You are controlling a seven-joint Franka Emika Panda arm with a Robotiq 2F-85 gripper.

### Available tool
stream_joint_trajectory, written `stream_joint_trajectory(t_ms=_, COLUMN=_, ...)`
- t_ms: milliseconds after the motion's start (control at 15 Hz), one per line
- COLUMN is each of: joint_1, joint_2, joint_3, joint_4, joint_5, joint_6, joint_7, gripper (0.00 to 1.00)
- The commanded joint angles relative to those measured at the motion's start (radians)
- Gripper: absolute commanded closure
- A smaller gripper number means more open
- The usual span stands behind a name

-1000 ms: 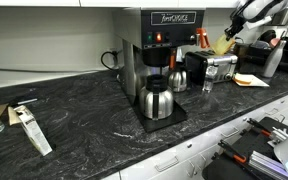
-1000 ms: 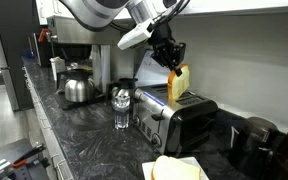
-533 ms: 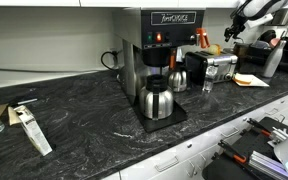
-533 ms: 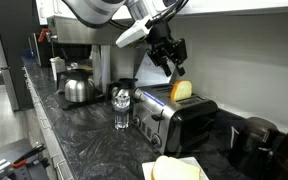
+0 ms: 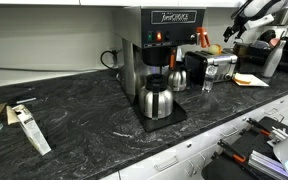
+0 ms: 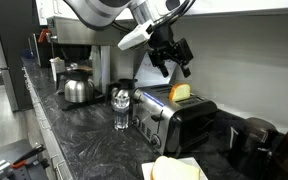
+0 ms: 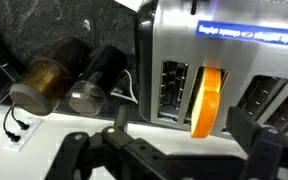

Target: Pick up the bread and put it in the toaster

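The bread (image 6: 181,91), a tan-yellow slice, stands on edge in a slot of the chrome toaster (image 6: 170,118), its upper part sticking out. My gripper (image 6: 174,55) hangs open a little above it, touching nothing. In the wrist view the bread (image 7: 209,100) sits in the toaster (image 7: 174,45) slot, between and beyond my open gripper (image 7: 169,150), whose dark fingers (image 7: 74,155) are spread wide. In an exterior view from far off, the toaster (image 5: 220,67) shows at the counter's right end, with the bread (image 5: 215,47) on top and the gripper (image 5: 234,30) above it.
A tall coffee machine (image 5: 156,45) with steel carafes (image 5: 157,100) stands mid-counter. A glass shaker (image 6: 122,108) is beside the toaster, a pale flat sheet (image 6: 179,168) in front, and dark canisters (image 7: 96,80) behind. The wall is close behind the toaster.
The gripper opened and let go of the bread, which dropped down into the toaster slot. The gripper has since stayed a little above it.
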Motion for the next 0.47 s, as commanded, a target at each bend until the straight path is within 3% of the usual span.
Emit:
stream_joint_trajectory(t_ms=0, joint_1=-0.004, joint_2=0.002, joint_3=0.004, joint_4=0.001, joint_5=0.005, joint_6=-0.001, joint_7=-0.005, gripper=0.00)
stream_joint_trajectory(t_ms=400, joint_1=0.000, joint_2=-0.006, joint_3=0.011, joint_4=0.000, joint_5=0.005, joint_6=-0.003, joint_7=-0.001, gripper=0.00)
